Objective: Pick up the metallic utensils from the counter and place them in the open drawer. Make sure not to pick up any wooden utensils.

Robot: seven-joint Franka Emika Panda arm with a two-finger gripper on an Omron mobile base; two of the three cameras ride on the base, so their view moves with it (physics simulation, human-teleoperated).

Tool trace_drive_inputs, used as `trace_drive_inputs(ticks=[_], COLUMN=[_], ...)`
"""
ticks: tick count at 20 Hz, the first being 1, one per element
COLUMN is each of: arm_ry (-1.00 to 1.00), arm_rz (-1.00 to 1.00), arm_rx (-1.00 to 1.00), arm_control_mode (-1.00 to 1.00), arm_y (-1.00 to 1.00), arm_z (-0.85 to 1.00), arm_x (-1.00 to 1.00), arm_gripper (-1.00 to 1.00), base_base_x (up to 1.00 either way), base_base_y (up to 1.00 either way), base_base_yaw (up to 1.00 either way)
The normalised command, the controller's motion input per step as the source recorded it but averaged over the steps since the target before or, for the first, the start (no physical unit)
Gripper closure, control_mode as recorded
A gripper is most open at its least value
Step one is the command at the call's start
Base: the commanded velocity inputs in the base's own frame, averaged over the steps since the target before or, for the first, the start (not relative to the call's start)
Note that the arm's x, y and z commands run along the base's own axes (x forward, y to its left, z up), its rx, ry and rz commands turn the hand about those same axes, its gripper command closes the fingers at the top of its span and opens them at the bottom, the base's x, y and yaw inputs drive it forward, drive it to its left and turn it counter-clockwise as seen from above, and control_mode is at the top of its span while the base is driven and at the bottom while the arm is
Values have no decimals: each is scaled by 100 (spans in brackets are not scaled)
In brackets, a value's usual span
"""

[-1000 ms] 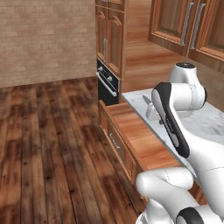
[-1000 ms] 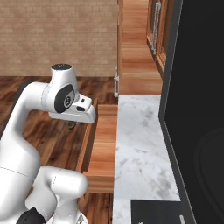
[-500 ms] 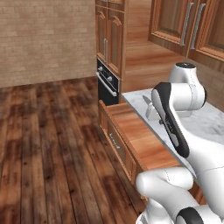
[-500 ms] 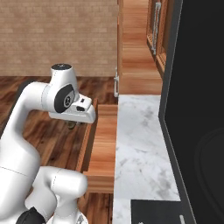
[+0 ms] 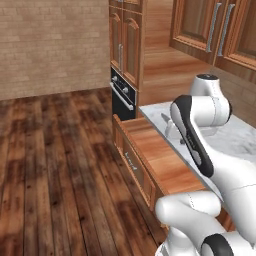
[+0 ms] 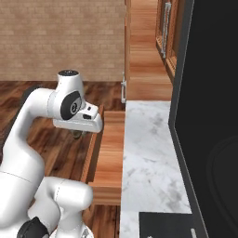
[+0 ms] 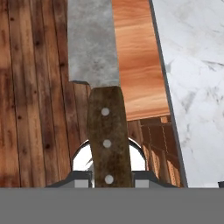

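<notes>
The arm has shifted slightly over the last second: the hand (image 7: 108,177) stays clamped on the knife (image 7: 103,109), hovering by the drawer (image 5: 160,155) edge; lowering and release remain.

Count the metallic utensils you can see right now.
1: the knife, held in the tool above the open drawer edge. Others may be hidden behind the arm.

The knife (image 7: 97,78) blade runs off the hand view's top edge, its tip unseen.
</notes>
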Motion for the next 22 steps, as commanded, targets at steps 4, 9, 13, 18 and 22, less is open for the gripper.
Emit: trace_drive_inputs(ticks=[4,9,13,18,22], arm_ry=[30,22,17,6,0], arm_rz=[8,9,10,5,0], arm_rx=[0,0,1,0,3], arm_control_mode=[-100,-100,-100,-100,-100], arm_y=[8,5,0,1,5], arm_z=[-58,-70,-48,-69,-51], arm_x=[70,77,61,54,35], arm_gripper=[100,100,100,100,100], base_base_x=[0,0,0,0,0], base_base_y=[0,0,0,0,0], base_base_yaw=[0,0,0,0,0])
